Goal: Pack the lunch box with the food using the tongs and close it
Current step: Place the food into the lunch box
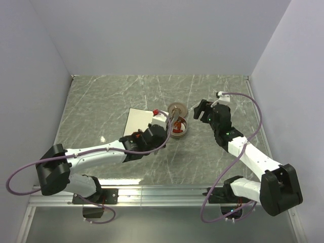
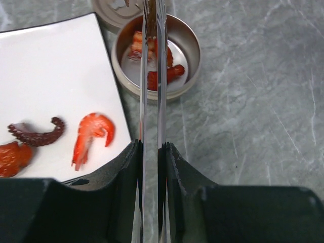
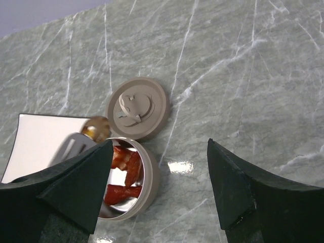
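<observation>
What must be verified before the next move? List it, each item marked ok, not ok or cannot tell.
1. Left gripper shut on tongs: ok.
2. Tongs' tips over tin: ok.
3. Tips clear of any piece: cannot tell, they are hard to make out.
4. All food in tin: not ok. A shrimp and a tentacle lie on the plate.
5. Lid off, beside tin, within view: ok.
6. Right gripper open and empty, ready for the lid: ok.
</observation>
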{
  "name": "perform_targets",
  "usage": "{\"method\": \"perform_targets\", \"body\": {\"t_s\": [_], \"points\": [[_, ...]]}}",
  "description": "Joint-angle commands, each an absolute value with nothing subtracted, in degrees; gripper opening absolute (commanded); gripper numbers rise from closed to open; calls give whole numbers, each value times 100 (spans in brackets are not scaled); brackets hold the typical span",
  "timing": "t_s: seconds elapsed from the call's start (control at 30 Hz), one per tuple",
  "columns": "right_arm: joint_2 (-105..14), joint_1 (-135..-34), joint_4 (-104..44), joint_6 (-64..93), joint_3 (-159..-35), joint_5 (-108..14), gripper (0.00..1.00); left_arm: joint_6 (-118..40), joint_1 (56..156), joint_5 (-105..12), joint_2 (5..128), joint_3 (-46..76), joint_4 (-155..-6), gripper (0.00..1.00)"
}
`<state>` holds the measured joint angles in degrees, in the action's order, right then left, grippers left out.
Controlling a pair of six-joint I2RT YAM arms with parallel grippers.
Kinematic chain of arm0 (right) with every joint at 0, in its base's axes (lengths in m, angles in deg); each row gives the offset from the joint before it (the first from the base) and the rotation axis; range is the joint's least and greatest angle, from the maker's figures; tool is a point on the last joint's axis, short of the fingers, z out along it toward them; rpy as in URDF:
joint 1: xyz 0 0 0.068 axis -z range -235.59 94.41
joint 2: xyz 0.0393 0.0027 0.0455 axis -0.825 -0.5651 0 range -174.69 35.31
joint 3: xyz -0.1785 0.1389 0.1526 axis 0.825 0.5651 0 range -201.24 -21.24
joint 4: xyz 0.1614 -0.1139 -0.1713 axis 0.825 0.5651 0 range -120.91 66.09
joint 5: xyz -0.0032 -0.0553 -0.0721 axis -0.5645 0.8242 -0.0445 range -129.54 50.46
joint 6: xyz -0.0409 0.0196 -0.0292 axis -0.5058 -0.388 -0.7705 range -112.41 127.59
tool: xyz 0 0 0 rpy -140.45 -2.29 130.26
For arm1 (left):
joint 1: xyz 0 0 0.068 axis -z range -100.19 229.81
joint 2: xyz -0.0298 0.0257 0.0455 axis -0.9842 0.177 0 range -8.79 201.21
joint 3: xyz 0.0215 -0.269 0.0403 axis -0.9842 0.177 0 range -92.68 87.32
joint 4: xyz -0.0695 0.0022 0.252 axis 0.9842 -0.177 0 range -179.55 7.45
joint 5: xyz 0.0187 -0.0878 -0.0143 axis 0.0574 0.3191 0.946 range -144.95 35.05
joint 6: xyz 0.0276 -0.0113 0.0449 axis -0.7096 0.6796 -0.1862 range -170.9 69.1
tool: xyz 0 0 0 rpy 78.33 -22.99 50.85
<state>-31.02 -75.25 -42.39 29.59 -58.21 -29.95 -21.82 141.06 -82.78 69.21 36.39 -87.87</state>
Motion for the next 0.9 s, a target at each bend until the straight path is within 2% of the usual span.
{"method": "perform_targets", "body": {"t_s": [0.0,0.5,0.53,0.7,0.77,0.87], "points": [[-2894,-7466,-4365,2930,-5886,-2908,82,-2330,14203,-8061,7066,3336,-8430,19],[-2920,-7449,-4374,2956,-5885,-2961,82,-2093,14335,-8052,7075,3494,-8685,20],[-2912,-7457,-4374,2948,-5877,-2969,82,-2075,14344,-8096,7084,3494,-8711,21],[-2912,-7440,-4374,2948,-5877,-2961,82,-1944,14361,-8193,7049,3494,-8878,47],[-2921,-7449,-4374,2948,-5885,-2969,82,-1917,14370,-8263,6996,3547,-8914,54],[-2947,-7449,-4374,2956,-5894,-2978,82,-1856,14388,-8351,6908,3617,-8958,56]]}}
